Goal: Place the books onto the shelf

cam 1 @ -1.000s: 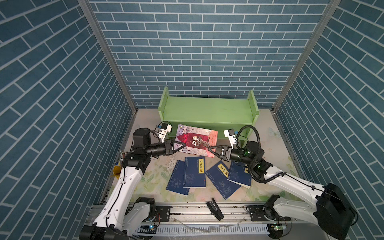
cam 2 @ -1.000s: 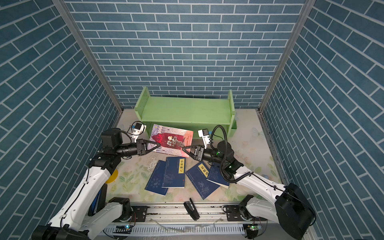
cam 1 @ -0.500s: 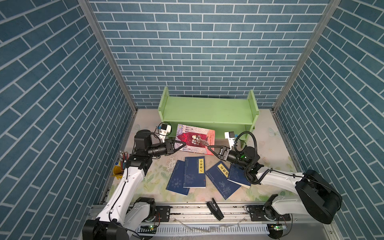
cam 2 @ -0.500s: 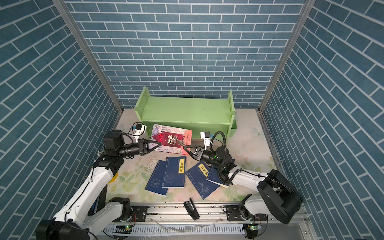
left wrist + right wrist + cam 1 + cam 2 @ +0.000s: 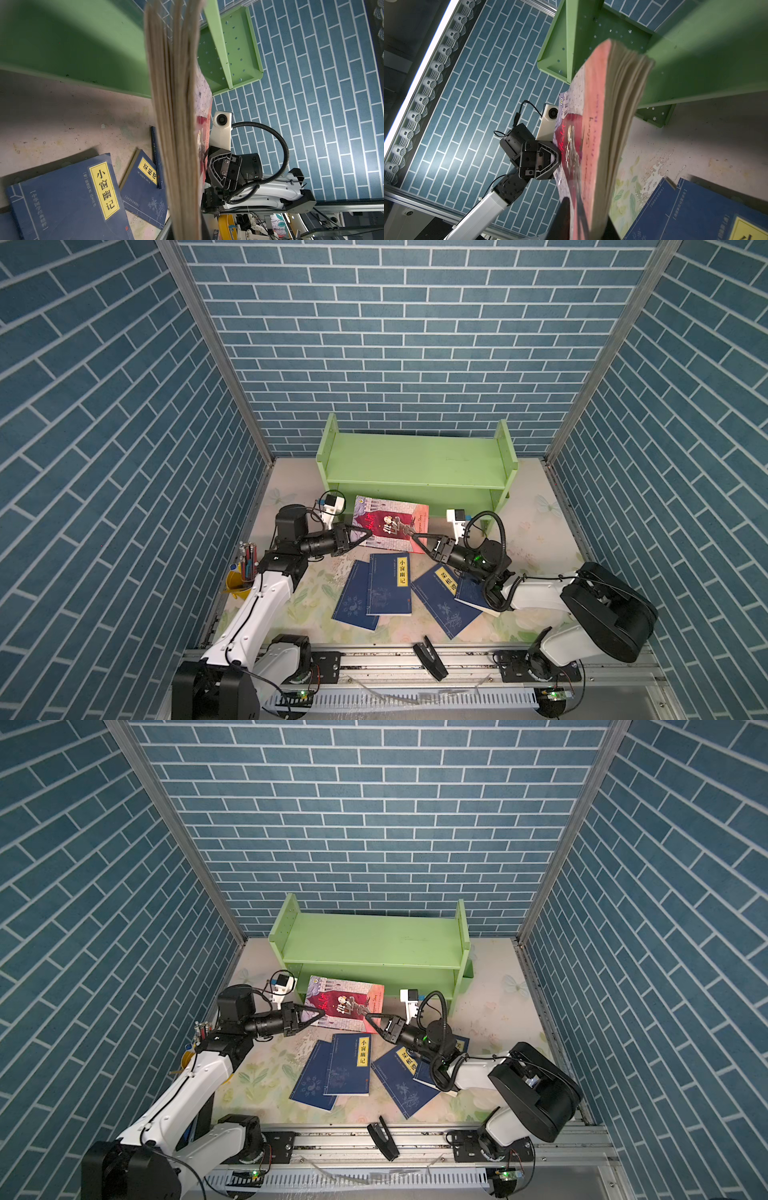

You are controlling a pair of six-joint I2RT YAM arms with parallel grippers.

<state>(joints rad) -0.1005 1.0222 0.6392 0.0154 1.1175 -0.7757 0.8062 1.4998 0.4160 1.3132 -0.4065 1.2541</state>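
Observation:
The red-and-grey illustrated book (image 5: pixel 390 526) (image 5: pixel 345 1009) hangs tilted just in front of the light green shelf (image 5: pixel 415 464) (image 5: pixel 374 944), held from both sides. My left gripper (image 5: pixel 365 534) (image 5: pixel 319 1014) is shut on its left edge; the left wrist view shows the page edges (image 5: pixel 176 124) running up from that gripper (image 5: pixel 188 230). My right gripper (image 5: pixel 415 539) (image 5: pixel 371 1021) is shut on the right edge, and its dark fingers press both faces of the book (image 5: pixel 612 124). Several dark blue books (image 5: pixel 390 589) (image 5: pixel 347 1067) lie flat on the floor.
Both shelf tiers show no books. A yellow cup of pens (image 5: pixel 243 572) stands by the left wall. A black clip-like object (image 5: pixel 430 657) lies on the front rail. Brick-pattern walls close in on three sides. The blue books (image 5: pixel 444 601) spread under my right arm.
My right gripper's jaws have narrowed onto the red book's right edge, and the right arm has sunk lower over the blue books. The left gripper keeps its hold.

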